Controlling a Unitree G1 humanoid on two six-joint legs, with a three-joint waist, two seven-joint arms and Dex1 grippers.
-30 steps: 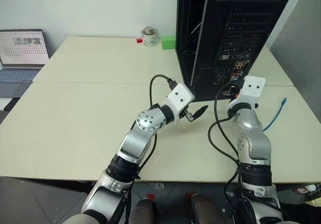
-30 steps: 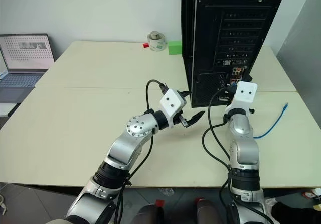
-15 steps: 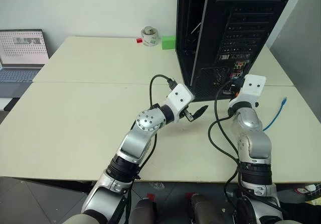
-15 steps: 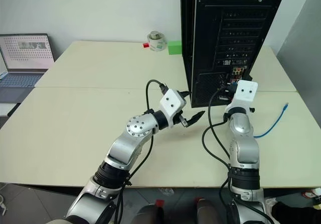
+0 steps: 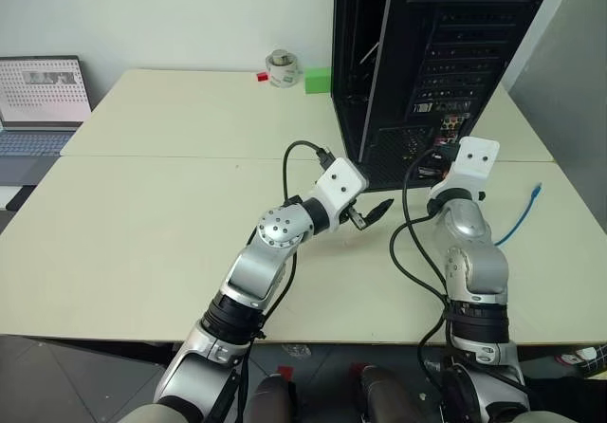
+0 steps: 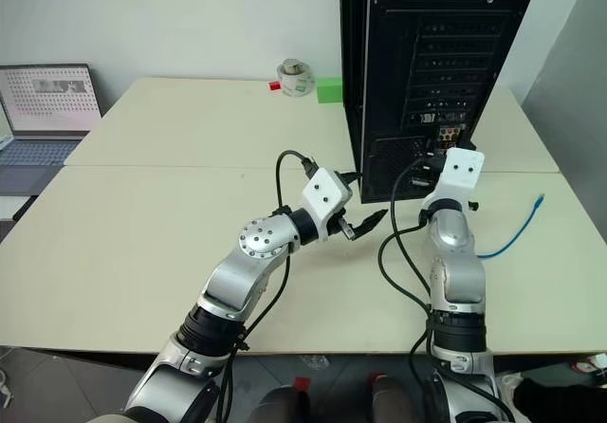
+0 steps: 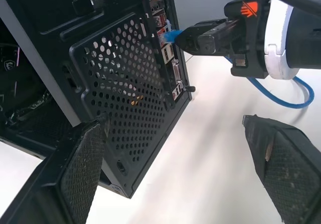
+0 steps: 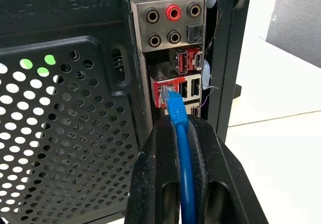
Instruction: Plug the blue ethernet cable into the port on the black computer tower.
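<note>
The black computer tower (image 5: 427,63) stands upright at the back right of the table, rear panel facing me. My right gripper (image 8: 176,121) is shut on the blue ethernet cable (image 8: 183,153) just behind its plug (image 8: 173,103). The plug's tip sits at the mouth of the red-framed port (image 8: 161,89), low in the connector cluster; how deep it is I cannot tell. The rest of the cable (image 5: 517,219) trails over the table to the right. My left gripper (image 5: 372,212) hangs open and empty just left of the tower's lower corner.
A grey laptop (image 5: 43,101) sits open at the far left. A tape roll (image 5: 282,67), a green block (image 5: 319,80) and a small red piece (image 5: 263,77) lie at the back of the table (image 5: 171,214). Black arm cables loop beside my right wrist.
</note>
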